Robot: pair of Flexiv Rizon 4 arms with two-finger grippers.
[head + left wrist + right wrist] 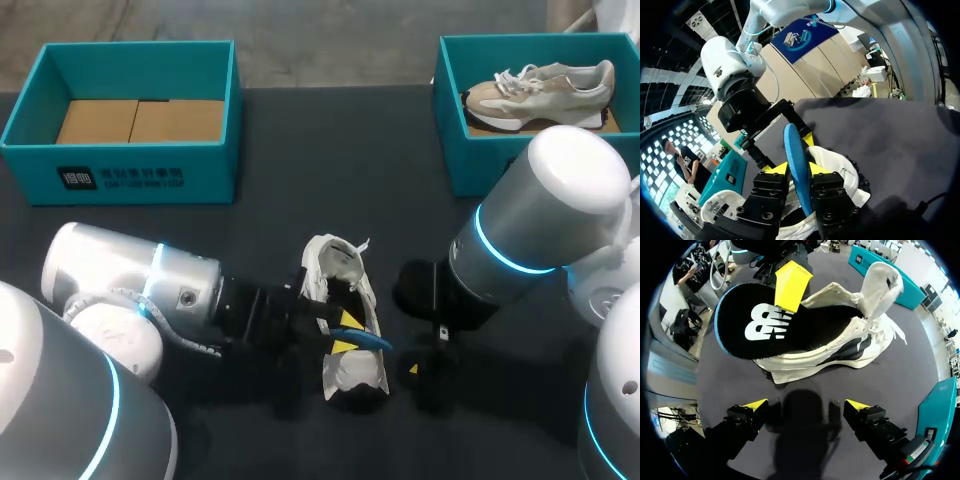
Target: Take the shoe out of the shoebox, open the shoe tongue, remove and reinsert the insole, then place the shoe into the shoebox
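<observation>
The dark table (300,150) carries two teal boxes along its far edge. Taking the white shoe (338,268) as the centre of the dial in the head view, the left shoebox (215,170) sits at about ten o'clock, well apart, with only brown card showing on its floor. The right shoebox (480,165) sits at about two o'clock and holds a beige shoe (545,90) standing on its sole. Part of that box's near wall is hidden by my right arm.

The white shoe lies on the table near the middle, outside both boxes, with its tongue pulled up and open. My left arm comes in from nine o'clock. The left gripper (345,332) is clamped narrowly on the insole (372,340), which has a black top and a blue edge. The left wrist view shows both yellow tips pressing the blue edge from either side. The insole is lifted partly out of the shoe and tilted over its opening.

The right gripper (806,407) stands at about four o'clock from the shoe with its fingers spread wide, holding nothing. The shoe lies just ahead of it, not touching.
</observation>
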